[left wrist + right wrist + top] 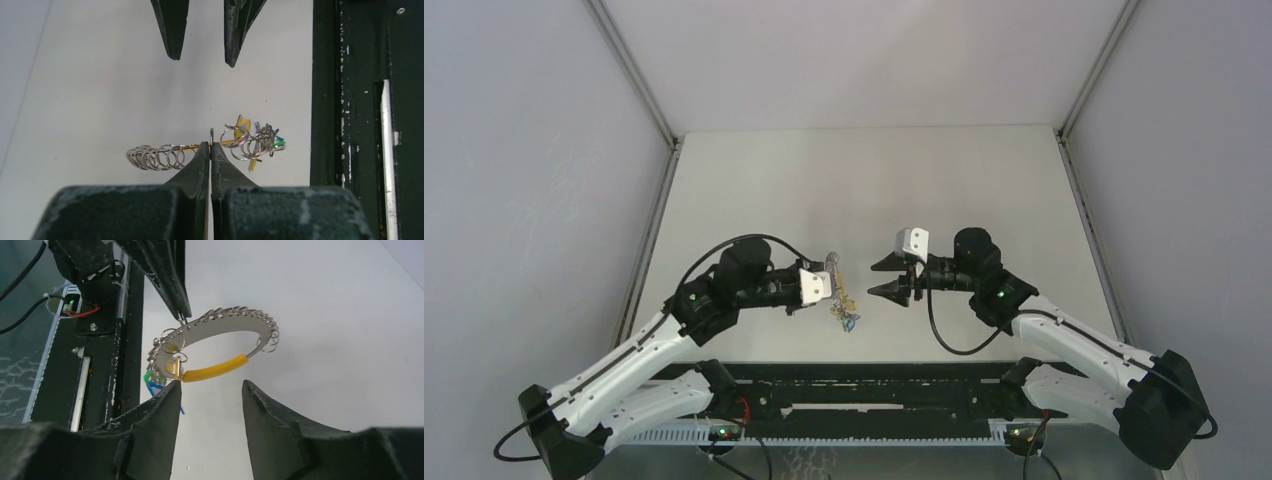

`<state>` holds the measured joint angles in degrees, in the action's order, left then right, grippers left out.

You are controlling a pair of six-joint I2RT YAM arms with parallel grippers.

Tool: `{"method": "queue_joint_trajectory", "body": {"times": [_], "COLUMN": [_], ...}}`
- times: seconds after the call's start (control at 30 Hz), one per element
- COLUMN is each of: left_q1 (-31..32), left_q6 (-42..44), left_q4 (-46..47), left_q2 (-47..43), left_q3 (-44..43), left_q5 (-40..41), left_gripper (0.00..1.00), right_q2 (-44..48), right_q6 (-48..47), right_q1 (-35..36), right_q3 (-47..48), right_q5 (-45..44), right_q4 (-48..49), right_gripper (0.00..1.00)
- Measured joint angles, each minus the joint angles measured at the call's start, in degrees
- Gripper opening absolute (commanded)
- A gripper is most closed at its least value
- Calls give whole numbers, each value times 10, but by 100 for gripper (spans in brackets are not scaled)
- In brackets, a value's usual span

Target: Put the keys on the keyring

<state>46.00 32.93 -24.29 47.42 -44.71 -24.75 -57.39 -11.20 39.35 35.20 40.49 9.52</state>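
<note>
While the keyring [235, 316] is pinched by the closed left tool [211, 145], it could be knocked free if bumped by the open right tool [210, 385]

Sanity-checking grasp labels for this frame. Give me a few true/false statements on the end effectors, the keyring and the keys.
1. The left end effector is shut on the keyring. True.
2. The right end effector grips a key. False: it is open, holds nothing and faces the ring.
3. The keyring lies flat on the table. False: the left end effector holds it up off the surface.
4. The keys, with green and blue heads, are bunched near one end of the yellow band. True.
</note>
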Motion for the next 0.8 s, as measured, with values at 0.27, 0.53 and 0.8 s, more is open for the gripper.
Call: {"method": "queue_joint_trajectory", "body": {"times": [0.27, 0.53, 0.8], "left_q1": [-12, -16, -18], "left_q6": [-14, -36, -56], "left_q4": [-5, -3, -3], "left_q2": [6, 15, 30], "left_q3": [-7, -8, -17], "left_q5": [-57, -75, -75], "left_gripper": [0, 0, 0], "right_q2": [-18, -49, -66], "right_q6": [-20, -34, -60], "right_q1": [29, 57, 74], "right_q3": [7, 34, 59], "right_q5": [25, 35, 34], "right_q4": [35, 47, 21], "right_gripper": [33, 29, 25]}}
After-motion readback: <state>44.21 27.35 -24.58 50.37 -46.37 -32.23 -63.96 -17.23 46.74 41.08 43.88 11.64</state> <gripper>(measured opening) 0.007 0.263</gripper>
